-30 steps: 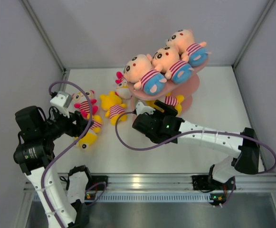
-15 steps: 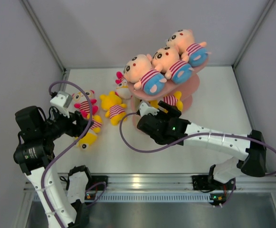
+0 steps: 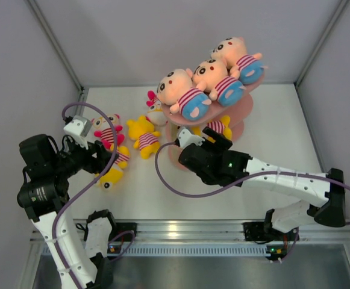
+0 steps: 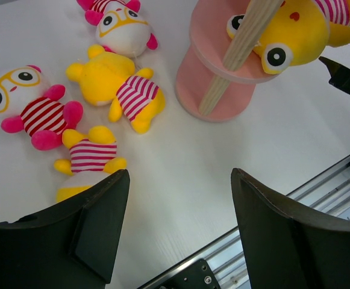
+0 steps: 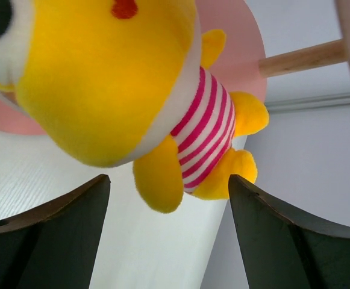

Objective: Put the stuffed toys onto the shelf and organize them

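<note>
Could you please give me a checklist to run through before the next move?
1. Right gripper open: ok.
2. Yellow plush toy in striped shirt lies on a lower board of the pink three-tier shelf, clear of its fingers: ok.
3. Three peach plush dolls rest on the top board: ok.
4. Left gripper open over the white table: ok.
5. All toys shelved: not ok, four plush toys lie on the table.
6. Yellow toy settled securely: cannot tell.

peach dolls (image 3: 208, 81) atop pink shelf (image 3: 240, 110), yellow doll (image 4: 295, 42) beneath
</note>
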You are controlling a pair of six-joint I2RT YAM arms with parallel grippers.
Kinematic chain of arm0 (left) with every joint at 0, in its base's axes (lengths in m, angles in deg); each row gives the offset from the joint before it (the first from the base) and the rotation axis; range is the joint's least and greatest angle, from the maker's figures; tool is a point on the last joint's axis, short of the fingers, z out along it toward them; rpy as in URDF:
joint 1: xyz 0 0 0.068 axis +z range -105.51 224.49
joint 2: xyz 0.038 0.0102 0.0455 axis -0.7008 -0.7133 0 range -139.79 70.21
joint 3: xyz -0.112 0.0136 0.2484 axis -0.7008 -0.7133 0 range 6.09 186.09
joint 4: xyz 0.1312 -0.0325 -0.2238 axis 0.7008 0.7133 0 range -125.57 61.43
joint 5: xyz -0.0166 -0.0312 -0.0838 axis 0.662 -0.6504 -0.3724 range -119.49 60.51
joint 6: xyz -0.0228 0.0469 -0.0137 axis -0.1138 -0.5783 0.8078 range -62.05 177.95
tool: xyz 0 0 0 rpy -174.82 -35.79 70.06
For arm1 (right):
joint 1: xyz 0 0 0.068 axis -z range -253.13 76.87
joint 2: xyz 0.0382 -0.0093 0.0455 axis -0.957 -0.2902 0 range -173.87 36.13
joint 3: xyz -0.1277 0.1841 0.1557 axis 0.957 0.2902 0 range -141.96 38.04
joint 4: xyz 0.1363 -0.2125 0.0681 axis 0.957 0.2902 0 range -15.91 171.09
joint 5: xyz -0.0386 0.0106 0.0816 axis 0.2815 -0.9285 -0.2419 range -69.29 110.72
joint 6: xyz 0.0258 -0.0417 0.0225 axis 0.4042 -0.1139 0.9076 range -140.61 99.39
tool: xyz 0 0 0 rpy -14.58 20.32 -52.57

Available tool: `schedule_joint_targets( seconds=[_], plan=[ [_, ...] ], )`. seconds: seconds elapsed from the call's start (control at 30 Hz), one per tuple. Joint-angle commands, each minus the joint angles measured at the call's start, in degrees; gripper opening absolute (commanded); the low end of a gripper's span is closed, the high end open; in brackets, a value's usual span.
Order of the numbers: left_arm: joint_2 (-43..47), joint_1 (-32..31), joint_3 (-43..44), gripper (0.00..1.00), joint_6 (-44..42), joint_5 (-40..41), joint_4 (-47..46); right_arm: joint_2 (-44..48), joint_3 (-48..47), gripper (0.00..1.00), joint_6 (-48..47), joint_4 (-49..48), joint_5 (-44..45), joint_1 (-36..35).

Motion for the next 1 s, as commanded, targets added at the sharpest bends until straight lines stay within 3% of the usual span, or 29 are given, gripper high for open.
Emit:
schedule_joint_targets(
  seconds=[0.0,0.23,0.43,0.6,0.73,0.83,0.97],
  plan=[
    [0.1,0.2,-0.1,0.74,-0.6,-1.0,-1.3,2.0,-3.7,0.79,2.0,0.1,-1.6,-3.4],
    [0.3,0.2,-0.2,0.74,-0.7,-0.7,-1.4,15.0,2.1,0.79,5.5,-2.3,-18.2,-6.0],
    [0.3,0.2,-0.2,0.74,-0.4,-1.2,-1.4,29.5,9.0,0.82,10.3,-4.8,-29.6,-2.3],
    [0.5,0.2,0.5,0.74,0.0,-2.0,-1.3,31.9,8.8,0.81,12.5,-3.4,-41.7,19.2],
    [0.9,0.2,0.5,0.75,0.0,-1.4,-1.3,31.7,10.2,0.79,10.4,-9.5,-56.0,34.3],
    [1.4,0.2,0.3,0.75,0.0,-1.2,-1.3,31.8,11.9,0.79,9.0,-15.9,-64.4,40.2],
    [1.3,0.2,0.1,0.75,-0.3,-0.9,-1.4,31.0,13.5,0.78,8.8,-21.6,-66.7,41.6]
  ],
)
